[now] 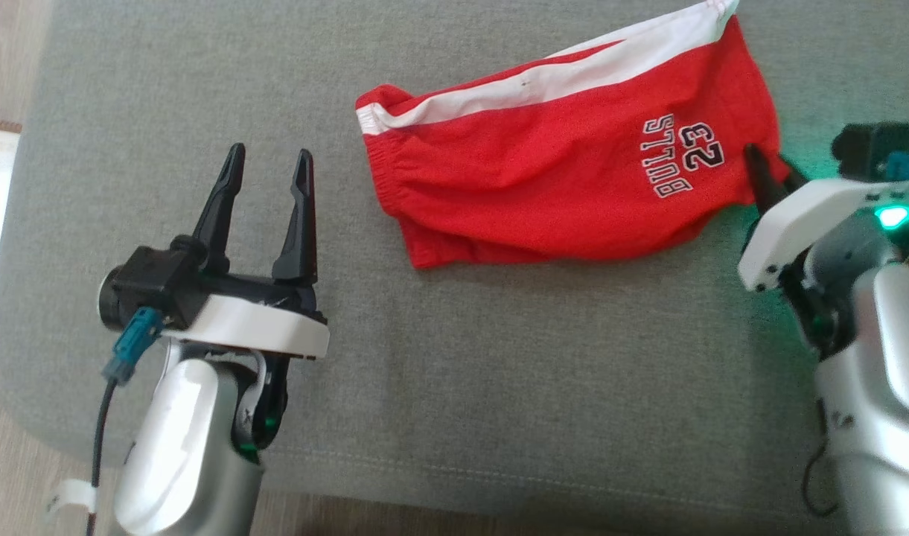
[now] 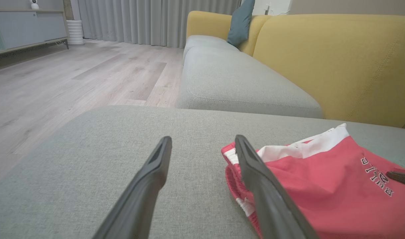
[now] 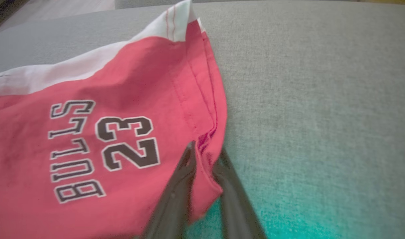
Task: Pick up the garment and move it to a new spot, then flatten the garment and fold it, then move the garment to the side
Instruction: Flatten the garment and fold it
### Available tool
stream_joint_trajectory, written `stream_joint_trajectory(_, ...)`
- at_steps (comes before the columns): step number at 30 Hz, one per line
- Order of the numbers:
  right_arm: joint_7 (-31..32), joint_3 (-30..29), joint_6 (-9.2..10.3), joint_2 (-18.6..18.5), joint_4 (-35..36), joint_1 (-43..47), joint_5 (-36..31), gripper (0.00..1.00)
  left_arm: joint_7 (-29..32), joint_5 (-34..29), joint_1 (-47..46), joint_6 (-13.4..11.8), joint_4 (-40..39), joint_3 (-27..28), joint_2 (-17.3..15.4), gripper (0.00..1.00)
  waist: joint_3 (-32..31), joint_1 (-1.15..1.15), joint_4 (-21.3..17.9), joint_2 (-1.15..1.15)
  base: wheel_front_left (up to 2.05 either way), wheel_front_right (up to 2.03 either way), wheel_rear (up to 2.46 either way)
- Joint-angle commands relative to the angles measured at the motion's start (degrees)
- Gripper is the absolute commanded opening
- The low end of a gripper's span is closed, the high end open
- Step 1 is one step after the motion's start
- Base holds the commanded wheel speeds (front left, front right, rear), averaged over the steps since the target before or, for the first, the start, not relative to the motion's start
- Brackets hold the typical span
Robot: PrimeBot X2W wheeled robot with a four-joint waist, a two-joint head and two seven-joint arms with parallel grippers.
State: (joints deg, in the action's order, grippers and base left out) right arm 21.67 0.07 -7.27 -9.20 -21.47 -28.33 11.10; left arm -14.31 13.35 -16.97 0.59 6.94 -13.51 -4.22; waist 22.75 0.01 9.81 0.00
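Observation:
The garment (image 1: 558,171) is a pair of red shorts with a white side stripe and "BULLS 23" printed on it, lying folded in half lengthwise on the grey cushion (image 1: 499,372). My right gripper (image 1: 768,167) is at its right hem. In the right wrist view the two fingers of this gripper (image 3: 205,149) are pinched on the hem fold of the garment (image 3: 122,99). My left gripper (image 1: 269,155) stands open over bare cushion, left of the waistband and apart from it. In the left wrist view the open left gripper (image 2: 203,139) has nothing between its fingers, and the garment (image 2: 321,186) lies just right of the right finger.
The cushion's front edge (image 1: 424,476) and left edge (image 1: 7,260) drop to wooden floor (image 2: 73,73). Beyond the cushion stands a yellow sofa (image 2: 338,59) with a grey seat (image 2: 235,83) and a teal pillow (image 2: 240,21). A cabinet (image 2: 23,26) stands far left.

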Motion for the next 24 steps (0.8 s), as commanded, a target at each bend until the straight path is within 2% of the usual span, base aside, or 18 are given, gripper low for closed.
stream_joint_trajectory(1,-0.3,1.3,-0.22,1.2,1.9,2.4,0.2,0.0,-0.7,-0.7,-1.2,0.3,-1.7,2.6,-0.5,1.0,-0.5,-0.01,-0.4,0.0,0.0,0.0,0.0)
stream_joint_trajectory(13,-8.3,-5.8,-0.22,5.9,15.4,22.6,2.1,0.0,-0.7,-1.5,4.0,0.6,-0.3,5.0,-0.8,1.0,-7.1,-0.01,-4.6,0.0,0.0,0.0,0.0)
stream_joint_trajectory(20,-9.5,-8.9,-0.22,6.3,14.0,24.8,2.7,0.0,-0.7,-1.9,6.0,0.6,0.2,4.3,-0.9,1.0,-9.4,-0.01,-5.3,0.0,0.0,0.0,0.0)
stream_joint_trajectory(24,-9.6,-8.5,-0.22,6.3,14.1,23.2,2.2,0.0,-0.7,-1.9,6.4,0.7,0.6,3.7,-0.9,1.0,-10.5,-0.01,-5.2,0.0,0.0,0.0,0.0)
